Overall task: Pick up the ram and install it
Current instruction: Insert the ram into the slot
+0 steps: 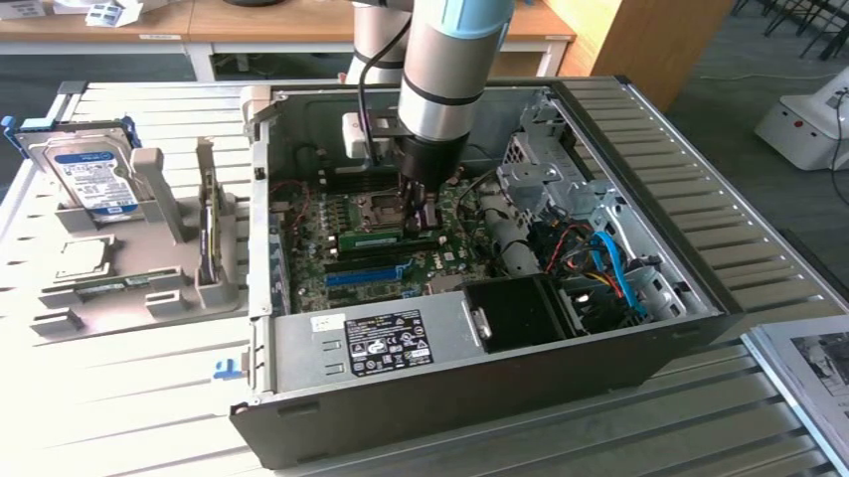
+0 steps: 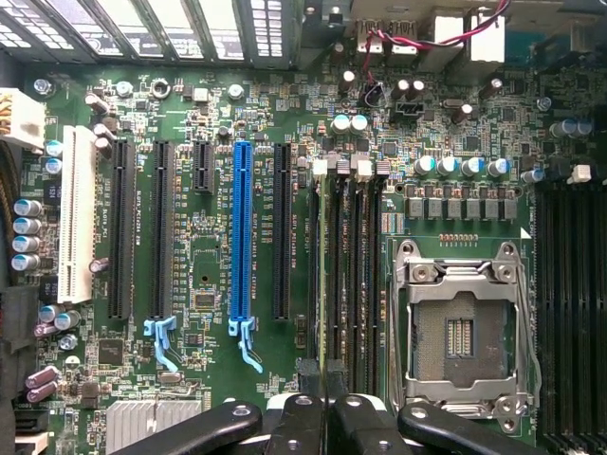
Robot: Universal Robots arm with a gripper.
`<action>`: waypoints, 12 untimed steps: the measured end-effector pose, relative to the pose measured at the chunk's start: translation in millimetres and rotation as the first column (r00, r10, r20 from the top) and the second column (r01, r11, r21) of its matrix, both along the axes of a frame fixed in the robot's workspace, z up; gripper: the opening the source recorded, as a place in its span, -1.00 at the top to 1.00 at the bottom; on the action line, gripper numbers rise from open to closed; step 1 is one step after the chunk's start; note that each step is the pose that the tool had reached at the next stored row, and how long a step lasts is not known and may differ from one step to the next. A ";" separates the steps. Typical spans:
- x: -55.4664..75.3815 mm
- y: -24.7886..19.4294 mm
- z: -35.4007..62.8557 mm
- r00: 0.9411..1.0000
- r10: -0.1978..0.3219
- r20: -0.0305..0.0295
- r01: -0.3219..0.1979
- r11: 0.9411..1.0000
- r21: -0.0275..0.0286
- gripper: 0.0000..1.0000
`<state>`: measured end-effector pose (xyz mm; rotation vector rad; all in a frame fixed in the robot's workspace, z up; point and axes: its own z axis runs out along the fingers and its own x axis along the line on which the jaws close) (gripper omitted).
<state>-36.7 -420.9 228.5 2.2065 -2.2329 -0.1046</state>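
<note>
Reaching down into the open computer case [image 1: 690,308], the gripper [image 1: 424,221] has its fingers [image 2: 305,408] pinched shut on the ram [image 1: 378,238]; the green stick stands on edge in the bank of dark memory slots [image 2: 353,275], seen edge-on from the wrist view as a thin pale strip; on one side of it lies the empty CPU socket [image 2: 460,327] with its metal frame, on the other a black slot and then the long blue expansion slot [image 2: 241,237]; red and black wires [image 2: 417,43] curl near the slots' far end; in the exterior view a black fan shroud [image 1: 524,313] and blue cables [image 1: 617,273] crowd the exterior view's right, and a hard drive [image 1: 90,174] stands in a grey holder [image 1: 133,268] outside the case
</note>
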 end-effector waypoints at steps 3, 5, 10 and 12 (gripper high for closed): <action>0.0 0.0 -0.1 1.000 0.000 0.000 0.000 1.000 0.000 0.76; 0.0 0.0 -0.5 1.000 0.000 0.000 0.000 1.000 0.000 0.76; 0.0 0.0 -1.1 1.000 0.000 0.000 0.000 1.000 0.000 0.76; 0.0 0.0 -1.9 1.000 0.000 0.000 0.000 1.000 0.000 0.76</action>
